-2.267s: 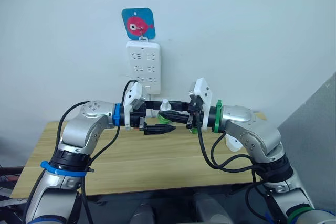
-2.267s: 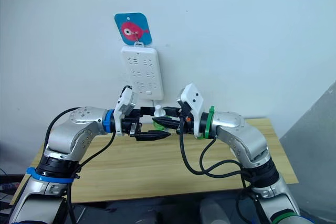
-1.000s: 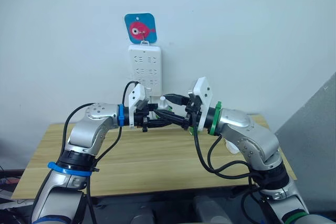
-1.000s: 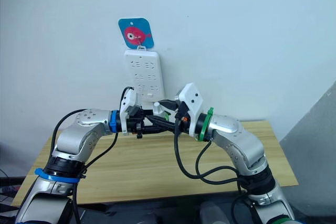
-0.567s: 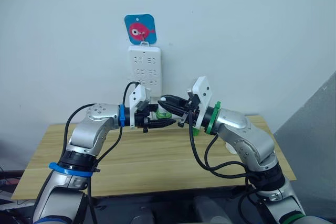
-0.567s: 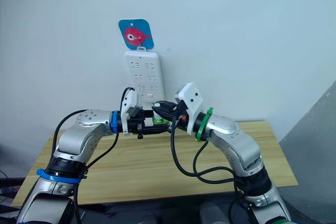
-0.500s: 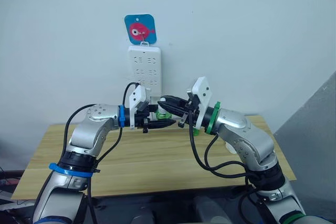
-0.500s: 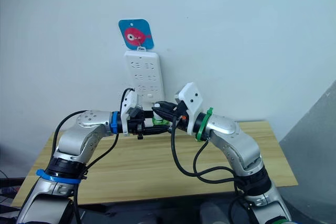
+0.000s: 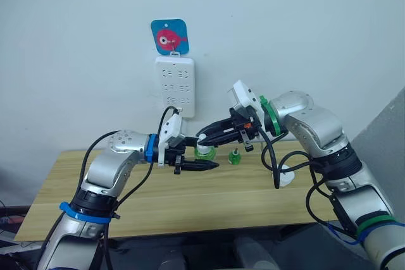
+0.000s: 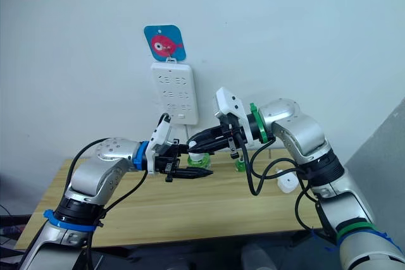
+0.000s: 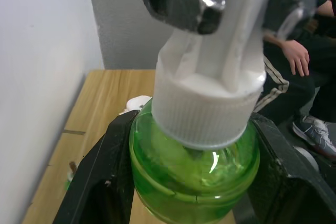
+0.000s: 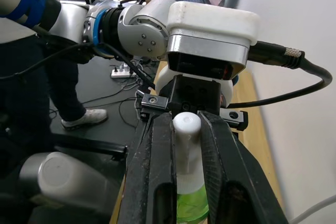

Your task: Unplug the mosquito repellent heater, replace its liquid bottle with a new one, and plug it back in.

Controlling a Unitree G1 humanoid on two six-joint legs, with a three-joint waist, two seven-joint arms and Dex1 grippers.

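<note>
Bottle (image 11: 194, 166) swap is midway, I'd say — left gripper (image 9: 197, 166) clamps its green body, right gripper (image 12: 185, 129) pinches the white neck just above; plugging into the strip (image 9: 175, 86) remains.

Pretty cramped above the back of the table (image 9: 126, 200): both grippers meet on the green bottle (image 11: 194, 166), so no gap there. A second small green bottle (image 9: 235, 156) and a white object (image 9: 286, 176) sit nearby. Front of the table is open, and so is the power strip (image 9: 175, 86) face.
</note>
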